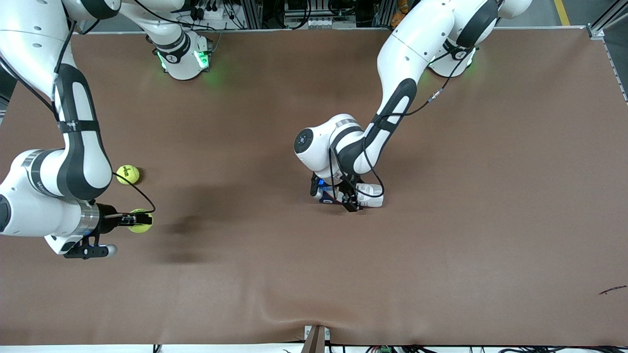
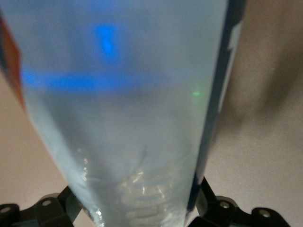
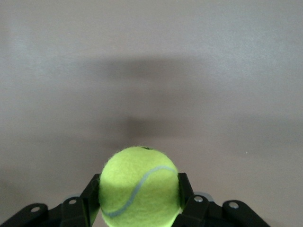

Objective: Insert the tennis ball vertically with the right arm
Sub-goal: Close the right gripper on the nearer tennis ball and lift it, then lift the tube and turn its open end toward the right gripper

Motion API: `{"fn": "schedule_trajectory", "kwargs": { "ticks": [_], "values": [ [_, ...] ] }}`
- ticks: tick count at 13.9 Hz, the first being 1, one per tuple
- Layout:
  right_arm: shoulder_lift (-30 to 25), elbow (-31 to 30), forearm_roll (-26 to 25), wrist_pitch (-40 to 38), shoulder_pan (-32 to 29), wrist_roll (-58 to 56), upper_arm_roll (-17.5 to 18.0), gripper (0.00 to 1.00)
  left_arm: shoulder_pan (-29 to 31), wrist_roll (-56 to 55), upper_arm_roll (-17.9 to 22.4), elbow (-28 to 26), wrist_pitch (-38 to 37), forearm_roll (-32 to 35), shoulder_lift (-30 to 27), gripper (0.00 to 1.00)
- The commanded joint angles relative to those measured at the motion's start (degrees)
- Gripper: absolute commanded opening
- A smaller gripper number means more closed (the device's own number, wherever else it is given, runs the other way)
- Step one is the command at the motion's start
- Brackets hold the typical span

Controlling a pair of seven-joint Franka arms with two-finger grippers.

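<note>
My right gripper (image 1: pixel 135 219) is shut on a yellow-green tennis ball (image 1: pixel 141 221) and holds it above the table at the right arm's end. In the right wrist view the ball (image 3: pixel 139 187) sits between both fingers (image 3: pixel 91 193) of the gripper (image 3: pixel 138 191). A second tennis ball (image 1: pixel 127 174) lies on the table close by, farther from the front camera. My left gripper (image 1: pixel 343 197) is closing on a clear plastic ball tube (image 1: pixel 371 194) with a blue label, low at the table's middle. The tube (image 2: pixel 123 118) fills the left wrist view, gripper (image 2: pixel 137 201) around it. I cannot tell its tilt.
The brown table (image 1: pixel 490 196) stretches wide toward the left arm's end and toward the front camera. The right arm's shadow (image 1: pixel 181 228) falls on the table beside the held ball. A small dark scrap (image 1: pixel 612 290) lies near the front corner.
</note>
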Motion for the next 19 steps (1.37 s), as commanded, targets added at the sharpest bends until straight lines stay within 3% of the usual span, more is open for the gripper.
{"fn": "schedule_trajectory", "kwargs": {
  "ticks": [1, 3, 4, 12, 14, 19],
  "values": [
    [-2.77, -1.65, 2.18, -1.78, -0.64, -0.68, 0.56, 0.27, -0.51, -0.15, 0.35, 1.42, 0.01, 1.02, 0.88, 0.91],
    [-2.95, -1.65, 2.98, -3.20, -1.34, -0.68, 0.47, 0.27, -0.51, -0.15, 0.35, 1.33, 0.37, 1.02, 0.88, 0.79],
    [-3.12, -1.65, 2.98, -3.72, -1.34, -0.77, 0.47, 0.27, -0.51, -0.32, 0.35, 1.42, 0.63, 1.02, 0.79, 0.78],
    [-2.95, -1.65, 2.98, -3.55, -1.69, -1.03, 0.38, 0.27, -0.51, -1.11, -0.96, 1.60, 0.80, 0.49, -0.17, 0.78],
    [-2.86, -1.65, 3.07, -3.38, -1.43, -0.95, 0.38, 0.27, -0.42, -1.90, -2.63, 4.48, 3.69, 0.32, -0.53, 0.78],
    [-2.95, -1.65, 3.95, -3.55, -1.95, -0.95, 0.47, 0.27, -0.16, -6.38, -3.25, 4.67, 17.57, 0.23, -0.62, 0.78]
  ]
}}
